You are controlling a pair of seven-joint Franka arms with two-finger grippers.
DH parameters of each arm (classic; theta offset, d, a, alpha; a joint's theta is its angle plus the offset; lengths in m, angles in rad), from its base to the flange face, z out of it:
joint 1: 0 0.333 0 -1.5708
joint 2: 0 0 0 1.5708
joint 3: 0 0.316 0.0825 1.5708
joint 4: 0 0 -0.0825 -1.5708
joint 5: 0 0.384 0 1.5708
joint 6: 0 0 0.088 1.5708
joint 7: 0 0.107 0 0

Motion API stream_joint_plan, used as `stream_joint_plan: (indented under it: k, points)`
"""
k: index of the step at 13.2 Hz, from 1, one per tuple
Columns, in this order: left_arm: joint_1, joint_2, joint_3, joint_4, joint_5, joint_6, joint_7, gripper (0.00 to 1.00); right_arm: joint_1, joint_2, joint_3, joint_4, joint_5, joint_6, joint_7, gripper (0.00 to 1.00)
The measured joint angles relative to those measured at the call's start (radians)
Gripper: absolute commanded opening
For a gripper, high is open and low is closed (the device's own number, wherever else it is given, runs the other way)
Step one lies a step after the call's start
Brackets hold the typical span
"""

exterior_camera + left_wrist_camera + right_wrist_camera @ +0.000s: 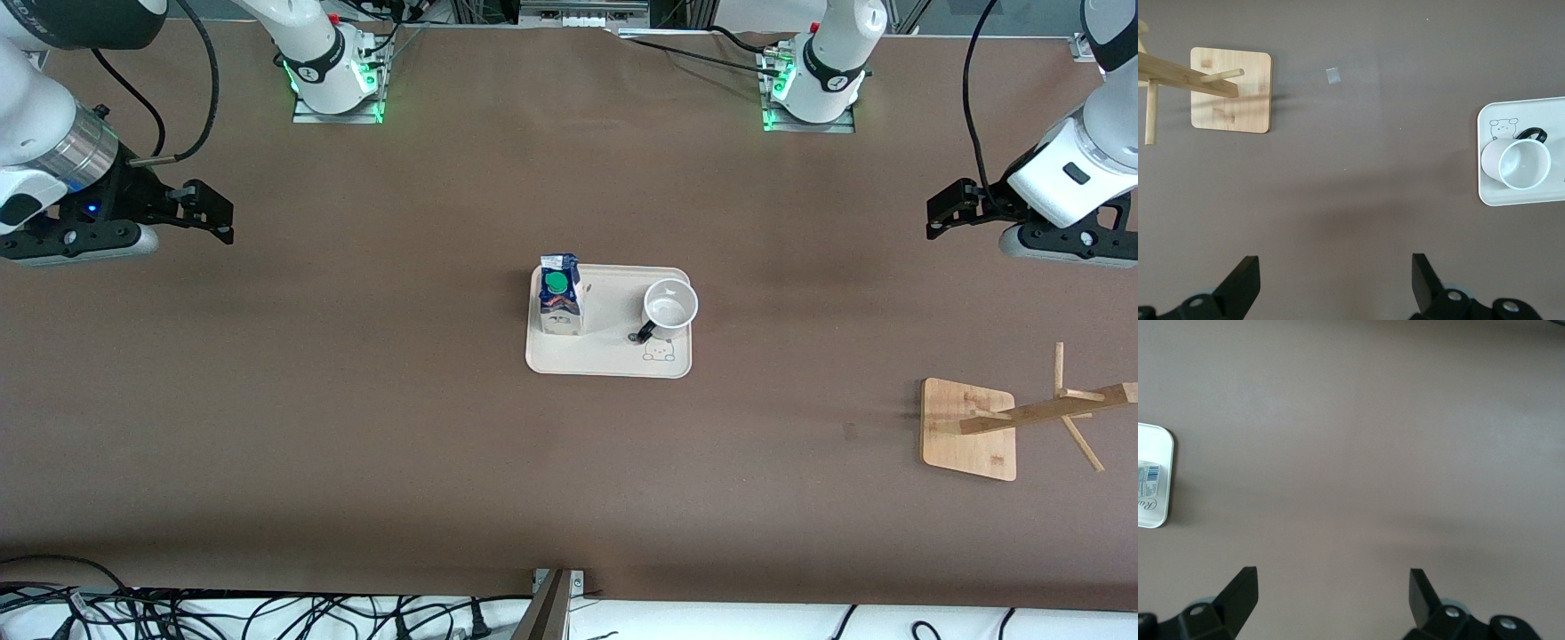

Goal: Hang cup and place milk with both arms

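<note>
The milk [561, 298] stands upright, green cap up, on a beige tray [613, 351] at the table's middle. The cup [669, 307] stands upright on the same tray, toward the left arm's end, its black handle turned slantwise toward the milk and the front camera. The left gripper [941, 212] is open and empty, up over bare table near the left arm's end. Its wrist view shows its fingers apart [1336, 267], the cup [1521, 163] and the tray [1486, 120]. The right gripper [218, 213] is open and empty over bare table at the right arm's end. Its wrist view [1333, 580] shows the tray's corner [1166, 453] and a bit of the milk [1148, 487].
A wooden cup rack [969, 429] with a square base and slanting pegs stands toward the left arm's end, nearer the front camera than the tray; it also shows in the left wrist view [1231, 90]. A small mark [849, 431] lies on the table beside it. Cables run along the front edge.
</note>
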Motion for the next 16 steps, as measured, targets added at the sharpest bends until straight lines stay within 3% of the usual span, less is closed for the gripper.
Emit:
stream_joint_plan:
  k: [9,14,16]
  points:
    - [0.000,0.000,0.000,0.001,0.000,-0.006,0.000,1.00,-0.001,0.002,-0.004,0.016,0.000,0.006,0.000,1.00]
    - [0.000,0.000,0.000,0.002,0.000,-0.007,0.000,1.00,0.006,0.054,0.000,0.061,0.000,0.006,-0.005,1.00]
    - [0.000,0.000,0.000,0.002,0.000,-0.007,0.000,1.00,0.018,0.081,0.013,0.059,0.004,-0.060,-0.045,1.00]
